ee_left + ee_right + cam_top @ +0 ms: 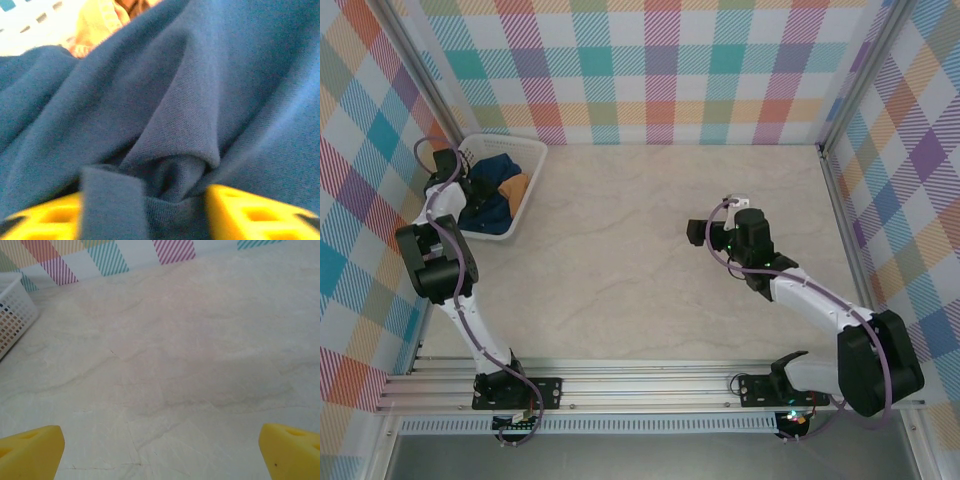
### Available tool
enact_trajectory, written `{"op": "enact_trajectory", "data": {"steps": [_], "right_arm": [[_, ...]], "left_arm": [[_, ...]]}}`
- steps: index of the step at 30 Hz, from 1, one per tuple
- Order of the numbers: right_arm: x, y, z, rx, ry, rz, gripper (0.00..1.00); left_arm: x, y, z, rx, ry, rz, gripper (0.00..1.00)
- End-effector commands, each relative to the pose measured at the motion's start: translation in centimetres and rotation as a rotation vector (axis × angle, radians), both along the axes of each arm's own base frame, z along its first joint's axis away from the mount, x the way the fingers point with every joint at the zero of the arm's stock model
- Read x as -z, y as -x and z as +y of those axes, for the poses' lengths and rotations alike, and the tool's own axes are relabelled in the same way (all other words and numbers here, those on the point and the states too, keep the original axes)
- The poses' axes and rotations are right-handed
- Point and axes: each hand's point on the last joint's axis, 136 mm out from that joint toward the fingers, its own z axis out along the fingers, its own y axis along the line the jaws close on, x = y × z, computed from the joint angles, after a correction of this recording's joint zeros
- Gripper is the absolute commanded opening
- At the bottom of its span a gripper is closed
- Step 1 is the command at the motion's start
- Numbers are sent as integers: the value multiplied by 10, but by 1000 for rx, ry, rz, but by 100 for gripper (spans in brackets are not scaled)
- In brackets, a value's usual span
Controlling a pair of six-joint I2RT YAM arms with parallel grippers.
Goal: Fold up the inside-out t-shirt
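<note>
Left end effector (145,210): closing on t-shirt (200,100) | t-shirt: navy, rumpled, in basket (505,141) | right end effector (161,440): released

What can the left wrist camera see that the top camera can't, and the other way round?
Left wrist view: close up, the left claw has its yellow fingers closing around a fold of the navy t-shirt. Top view: the whole table, both arms, and the right claw open over it. Both: the t-shirt, the tan-orange cloth and the white basket.

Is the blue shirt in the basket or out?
In. The blue t-shirt lies bunched inside the white basket, beside orange cloth.
</note>
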Motion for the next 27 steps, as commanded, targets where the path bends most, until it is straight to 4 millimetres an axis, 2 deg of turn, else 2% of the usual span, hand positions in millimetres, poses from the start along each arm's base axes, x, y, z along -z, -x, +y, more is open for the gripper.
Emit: {"op": "enact_trajectory", "data": {"steps": [1,2,5,7,8,10,12,13,15,18,21,24,27], "right_arm": [[-8,-2,6,-5,-26,1,100],[-7,-2,5,-4,-26,5,100],[-5,-1,5,-2,-25,16,100],[-3,-2,6,0,-30,25,100],[-3,-3,6,2,-34,27,100],[-3,-5,8,2,-44,32,100],[-3,-6,9,1,-46,34,100],[-4,-7,9,3,-45,34,100],[-8,-9,8,4,-28,27,100],[-18,-11,1,24,18,12,100],[-32,-10,-7,38,77,-11,100],[-55,-4,-19,57,137,-51,100],[-80,6,-39,99,183,-82,100]], "left_arm": [[-57,-5,1,8,-26,-114,22],[-75,-4,5,-8,-61,-145,17],[-161,11,11,-47,-215,-276,7],[-229,26,2,-58,-314,-405,1],[-257,32,-6,-50,-336,-471,0],[-319,47,-42,21,-349,-636,0],[-371,64,-78,105,-360,-789,0],[-388,70,-91,135,-357,-843,0],[-426,87,-137,272,-322,-967,0],[-450,103,-195,459,-273,-1032,0],[-448,114,-244,621,-230,-1013,0],[-432,120,-285,745,-171,-980,0],[-402,119,-322,839,-135,-922,0]]}}
